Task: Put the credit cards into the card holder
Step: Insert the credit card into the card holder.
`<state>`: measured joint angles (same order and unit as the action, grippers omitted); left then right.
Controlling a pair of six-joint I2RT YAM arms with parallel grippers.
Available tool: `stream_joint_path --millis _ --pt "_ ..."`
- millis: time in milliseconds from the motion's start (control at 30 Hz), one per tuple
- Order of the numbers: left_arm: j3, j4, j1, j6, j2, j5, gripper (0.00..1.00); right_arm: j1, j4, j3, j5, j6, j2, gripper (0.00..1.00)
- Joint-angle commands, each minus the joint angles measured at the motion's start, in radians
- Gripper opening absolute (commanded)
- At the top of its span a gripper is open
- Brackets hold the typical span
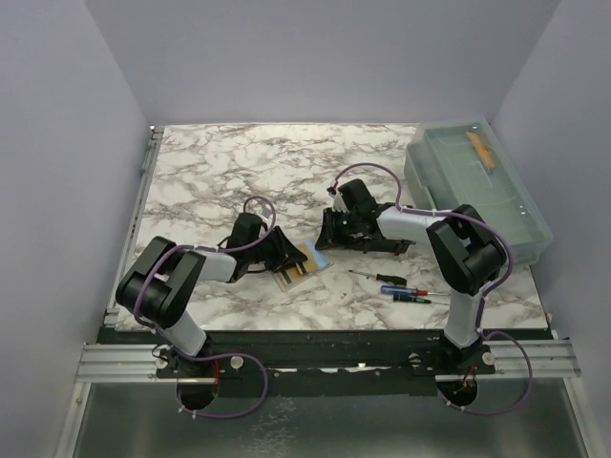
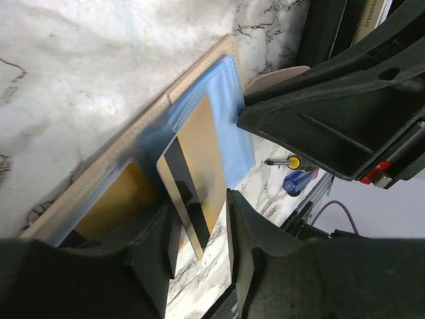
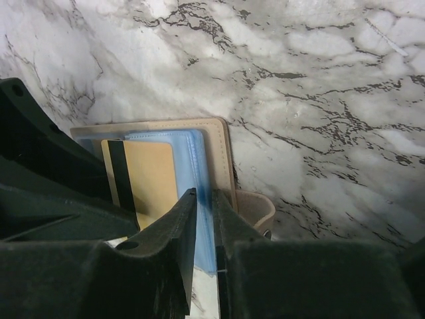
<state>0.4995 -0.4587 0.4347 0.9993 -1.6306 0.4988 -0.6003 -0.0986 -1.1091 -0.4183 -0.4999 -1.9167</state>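
Credit card (image 2: 202, 153), tan with a dark stripe, has its near end between the open fingers of the left pincer (image 2: 199, 229). Its far end lies over the blue sleeve (image 2: 236, 139) of the card holder (image 3: 218, 159), a beige wallet-type folder open flat just ahead of that pincer. Cannot tell whether the tip has entered a pocket. Right pincer (image 3: 204, 199) faces the left one, pressed nearly together on the sleeve's edge, apparently holding the pocket mouth. Judged step: feeding the card into the sleeve. To do it well, hold the card low and nearly flat, square its leading edge to the opening, and slide along the plastic rather than pushing down. The right pincer should hold the sleeve taut so it neither buckles nor drags the holder. Risk: the thin card skates over the pocket instead of into it. A second tan patch (image 2: 116, 203) shows under the plastic beside the left fingers, possibly a card already seated; unconfirmed. Surface (image 1: 220, 172) is white marble-pattern with grey veins. Screwdrivers (image 1: 406, 291) lie near and right of the right pincer. A clear lidded bin (image 1: 477, 186) sits further right. Plain pale lavender walls close in three sides.
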Motion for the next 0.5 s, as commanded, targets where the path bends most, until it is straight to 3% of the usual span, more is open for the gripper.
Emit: stream_joint_path --millis 0,133,467 --pt "0.024 0.262 0.02 -0.103 0.046 -0.163 0.43 -0.018 -0.019 0.046 -0.005 -0.007 -0.013 0.18" --pt "0.055 0.399 0.019 -0.143 0.105 -0.195 0.53 -0.018 -0.032 0.042 -0.001 0.006 -0.012 0.18" --pt "0.108 0.597 0.013 -0.18 0.157 -0.234 0.57 -0.018 -0.038 0.029 -0.011 0.013 -0.021 0.18"
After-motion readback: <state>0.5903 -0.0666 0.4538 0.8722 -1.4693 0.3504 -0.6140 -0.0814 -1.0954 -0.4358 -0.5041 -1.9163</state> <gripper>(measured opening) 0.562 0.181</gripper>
